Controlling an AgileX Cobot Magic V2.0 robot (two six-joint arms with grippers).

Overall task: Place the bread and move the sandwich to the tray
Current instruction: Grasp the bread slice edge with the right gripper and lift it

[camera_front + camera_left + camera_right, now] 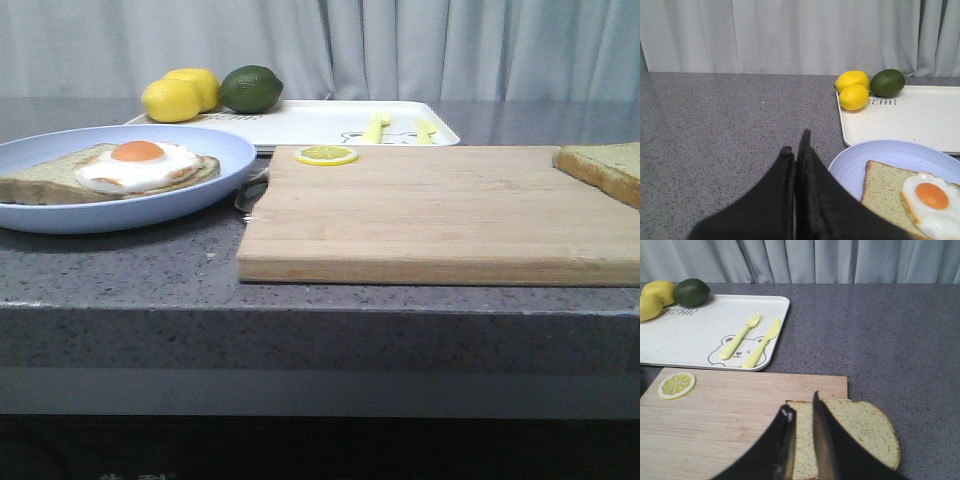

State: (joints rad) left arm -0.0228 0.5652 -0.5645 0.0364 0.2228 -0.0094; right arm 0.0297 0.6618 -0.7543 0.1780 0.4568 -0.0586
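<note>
The bread (605,168) lies flat on the right end of the wooden cutting board (430,215), partly over its edge. In the right wrist view my right gripper (802,405) hovers over the bread (860,432) with its jaws a narrow gap apart and nothing held. The sandwich (130,168), toast with a fried egg, sits on the pale blue plate (120,215) at the left. My left gripper (796,142) is shut and empty, just beside the plate's rim (855,165). The white tray (320,122) lies behind the board. Neither gripper shows in the front view.
Two lemons (180,95) and a lime (250,88) sit on the tray's far left corner. A yellow fork (740,336) and knife (762,342) lie on its right part. A lemon slice (326,155) lies on the board's back left corner. Curtains hang behind the table.
</note>
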